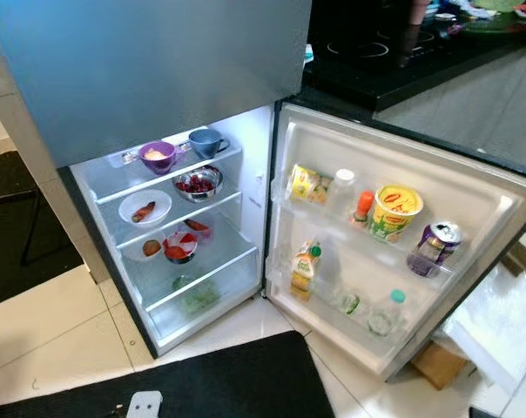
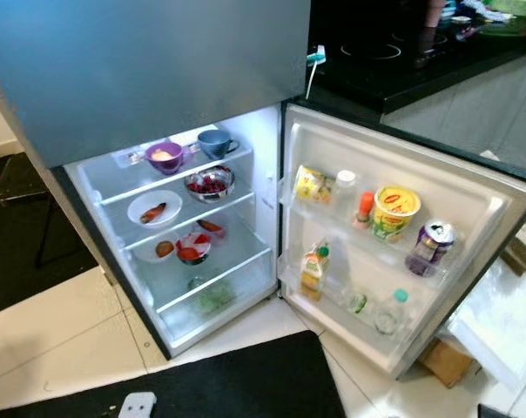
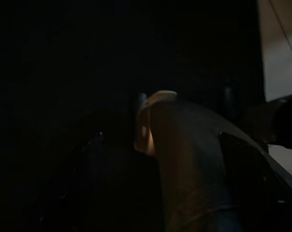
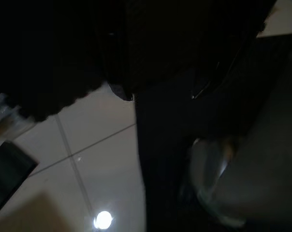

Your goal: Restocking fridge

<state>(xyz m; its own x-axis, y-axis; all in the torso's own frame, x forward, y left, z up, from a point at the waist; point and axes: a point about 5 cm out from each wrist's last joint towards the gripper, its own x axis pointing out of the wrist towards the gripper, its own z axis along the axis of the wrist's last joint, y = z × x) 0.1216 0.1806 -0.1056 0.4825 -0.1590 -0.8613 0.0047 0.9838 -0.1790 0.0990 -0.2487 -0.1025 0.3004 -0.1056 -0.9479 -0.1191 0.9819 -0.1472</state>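
The fridge (image 1: 261, 187) stands with its lower door (image 1: 481, 205) swung wide to the right. On its shelves sit a purple bowl (image 1: 157, 155), a blue cup (image 1: 205, 141), a steel bowl of red fruit (image 1: 197, 184), a white plate (image 1: 144, 209) and a small bowl (image 1: 179, 248). The door racks carry a yellow packet (image 1: 304, 183), a red-capped bottle (image 1: 362, 207), a yellow tub (image 1: 394, 212), a purple can (image 1: 435, 247), a juice carton (image 1: 304, 270) and a clear bottle (image 1: 387, 312). In the dark left wrist view a dim cylinder with a pale top (image 3: 184, 154) stands close. A grey rounded thing (image 4: 223, 179) shows in the right wrist view.
A black mat (image 1: 211, 383) lies on the white tiles before the fridge. A cardboard box (image 1: 437, 364) sits under the open door's corner. A black hob counter (image 1: 394, 52) runs behind the door. A dark stool (image 1: 10, 178) stands at the left.
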